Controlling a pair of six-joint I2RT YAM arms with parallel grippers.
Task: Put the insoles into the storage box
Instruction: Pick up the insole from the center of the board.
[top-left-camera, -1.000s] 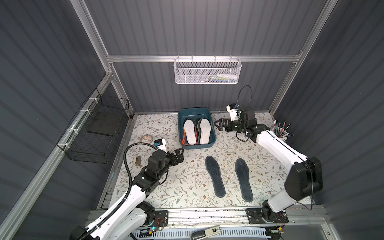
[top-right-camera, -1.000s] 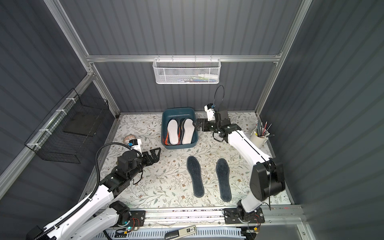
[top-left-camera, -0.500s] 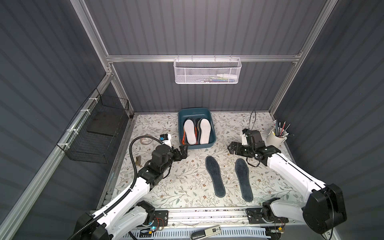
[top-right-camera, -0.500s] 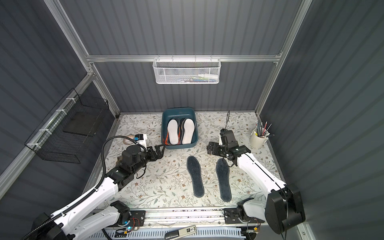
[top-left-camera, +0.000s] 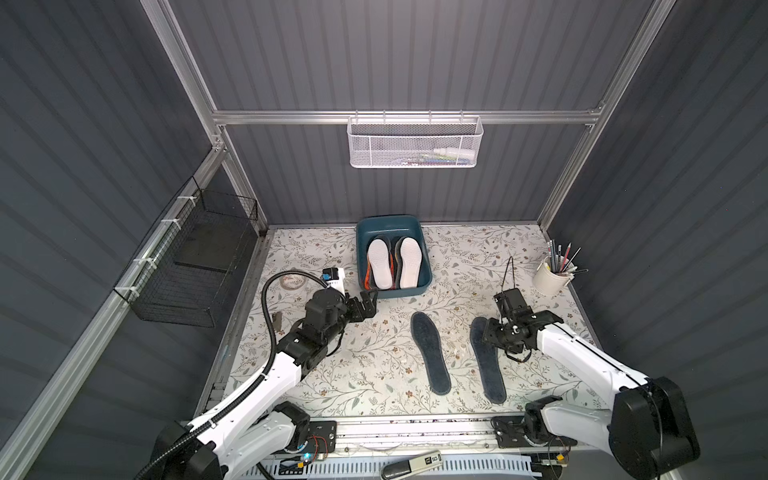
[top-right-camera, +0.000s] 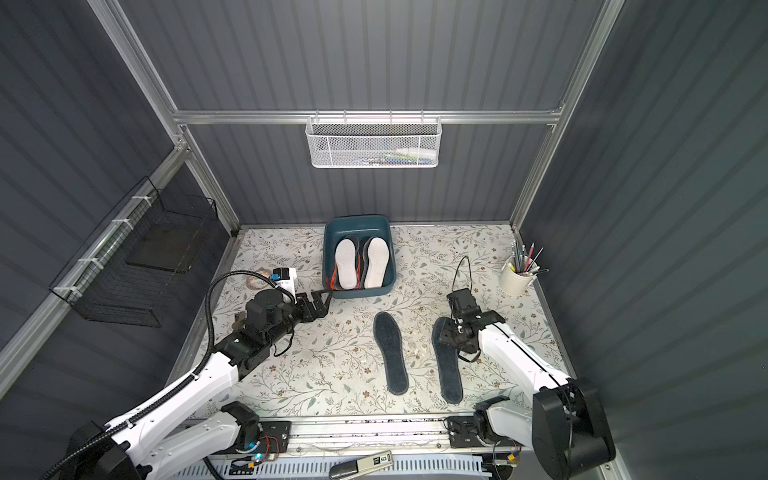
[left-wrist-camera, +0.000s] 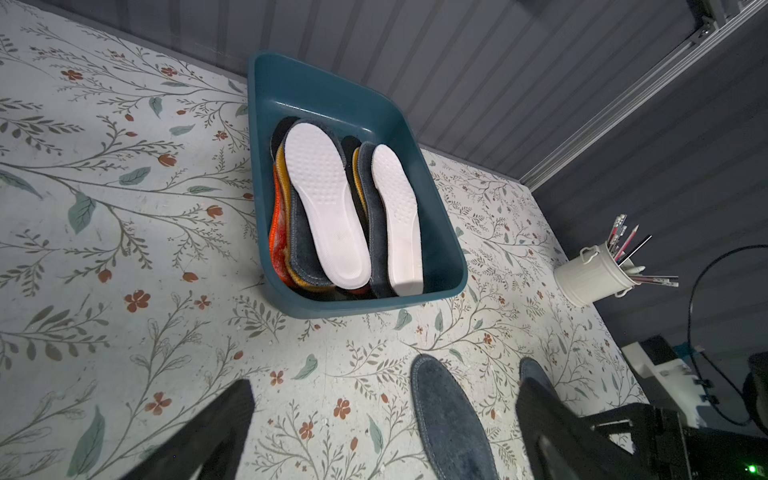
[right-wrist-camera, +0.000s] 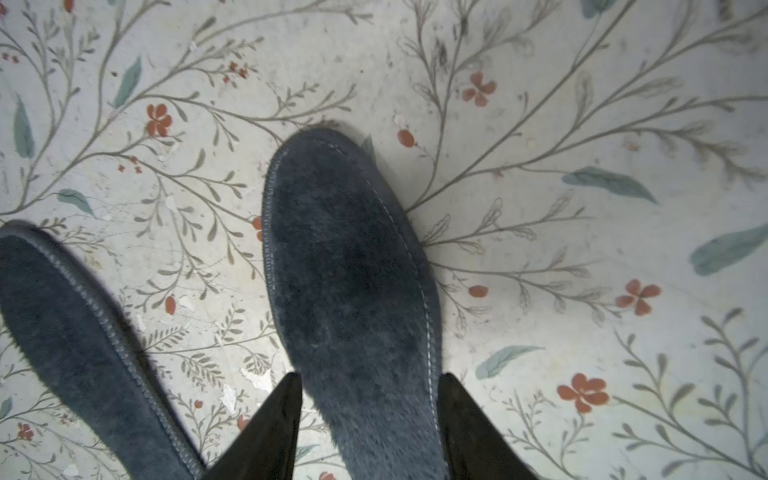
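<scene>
Right fingers (right-wrist-camera: 274, 428) stand apart astride the grey insole (top-left-camera: 489, 370) on the worktop (top-left-camera: 365, 365) lower right of centre, left fingers (left-wrist-camera: 216, 432) wide apart; pinching its soft edges could buckle it, slipping free before the storage box (top-left-camera: 392, 293).

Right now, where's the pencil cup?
In a top view, the white pencil cup stands near the far right corner of the table, right of the storage box.
</scene>
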